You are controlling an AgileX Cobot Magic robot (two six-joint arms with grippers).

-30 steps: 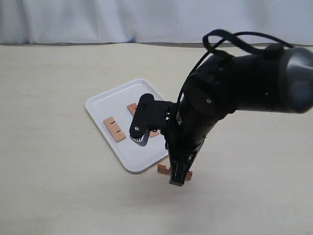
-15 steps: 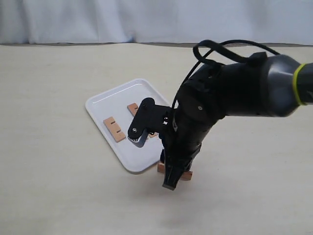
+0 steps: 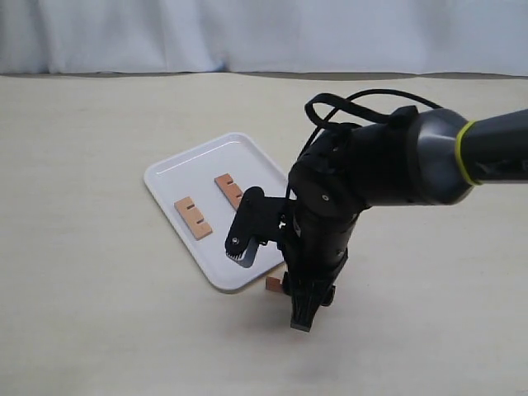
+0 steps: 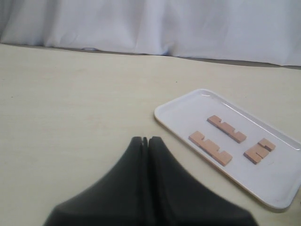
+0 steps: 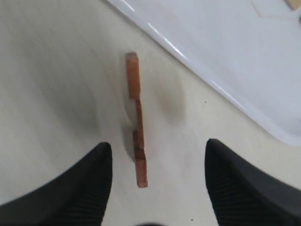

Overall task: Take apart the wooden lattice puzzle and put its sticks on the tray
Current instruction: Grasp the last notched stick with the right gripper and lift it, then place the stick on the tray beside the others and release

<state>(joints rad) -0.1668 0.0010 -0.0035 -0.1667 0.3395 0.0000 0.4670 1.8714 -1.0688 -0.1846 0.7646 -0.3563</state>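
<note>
1. Stick (image 5: 136, 122) number four is the only one off the tray (image 5: 225, 94). It stands on its thin edge on the bare counter (image 3: 99, 313), just beside the tray's rim on the side facing the counter's near edge.
2. Three sticks (image 4: 210, 148) lie flat on the tray, so nothing is left joined and the job looks nearly finished.
3. Right gripper (image 5: 157, 146) hangs over the lone stick with its jaws spread wide, one on each broad face, touching nothing.
4. Left gripper (image 4: 146, 140) is pressed together on nothing, well apart from the tray.
5. Centre the stick between the jaws before descending. Balanced on its edge, it will likely topple if one finger (image 5: 235, 179) touches it first.
6. Come straight down, keeping the tray-side finger clear of the rim, and close on the flat faces near the stick's middle.
7. Lift it higher than the rim, move it over a bare patch of tray, and let go low.
</note>
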